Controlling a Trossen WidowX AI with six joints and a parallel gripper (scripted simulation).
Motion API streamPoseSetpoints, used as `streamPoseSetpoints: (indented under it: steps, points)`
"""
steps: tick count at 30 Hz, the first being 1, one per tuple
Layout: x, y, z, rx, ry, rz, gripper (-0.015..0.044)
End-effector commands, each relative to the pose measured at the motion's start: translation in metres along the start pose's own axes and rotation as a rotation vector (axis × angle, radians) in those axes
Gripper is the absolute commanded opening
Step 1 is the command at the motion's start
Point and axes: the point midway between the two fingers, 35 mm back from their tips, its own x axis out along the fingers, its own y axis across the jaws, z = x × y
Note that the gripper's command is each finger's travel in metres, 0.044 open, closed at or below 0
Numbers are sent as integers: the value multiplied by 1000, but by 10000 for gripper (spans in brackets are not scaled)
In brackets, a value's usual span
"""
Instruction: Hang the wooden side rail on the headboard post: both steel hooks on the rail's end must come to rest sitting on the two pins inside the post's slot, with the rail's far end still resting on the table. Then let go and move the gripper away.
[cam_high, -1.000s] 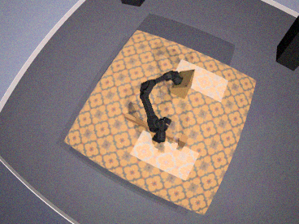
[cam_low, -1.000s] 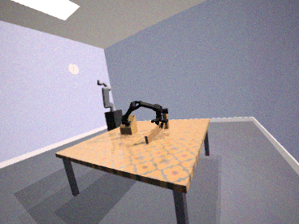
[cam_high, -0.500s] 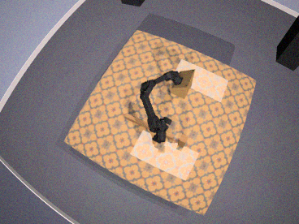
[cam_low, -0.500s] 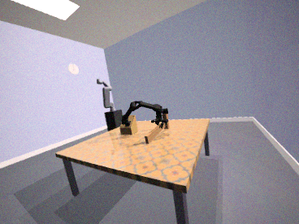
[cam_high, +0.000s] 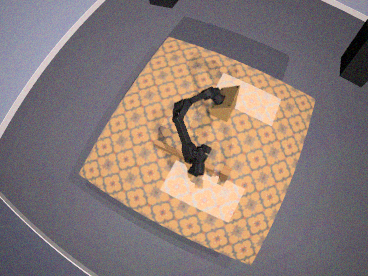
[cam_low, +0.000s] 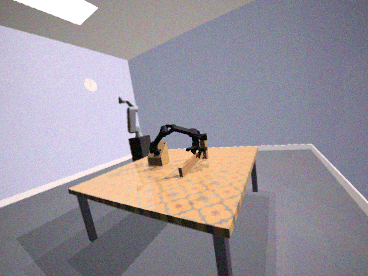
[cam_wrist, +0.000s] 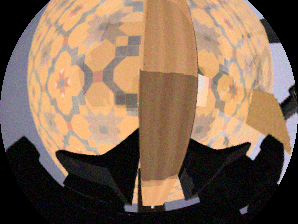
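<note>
The wooden side rail (cam_high: 168, 149) (cam_low: 187, 167) (cam_wrist: 169, 110) is a long brown bar. My gripper (cam_high: 197, 170) (cam_low: 196, 151) (cam_wrist: 154, 131) is shut on it, with one black finger on each side in the wrist view. The rail's far end, nearest the exterior camera, is low at the table top and looks to rest on it. The headboard post (cam_high: 223, 177) (cam_low: 205, 154) stands upright just past the rail's other end, close to my gripper. The hooks, the slot and the pins are hidden or too small to see, so I cannot tell whether the hooks sit on the pins.
My arm rises from a wooden block (cam_high: 221, 113) (cam_low: 158, 160) (cam_wrist: 269, 111) on the patterned table (cam_high: 130, 150) (cam_low: 150, 197) and arches over to the rail. Two bright light patches lie on the table top. A grey device stands beyond the table in the exterior view.
</note>
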Motion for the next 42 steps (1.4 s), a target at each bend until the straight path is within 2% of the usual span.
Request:
streamPoseSetpoints:
  steps: [1, 42]
  points:
    - [-8, 3, -4, -1, 7, 17, 0]
    - [-8, 2, -8, -1, 8, 17, 0]
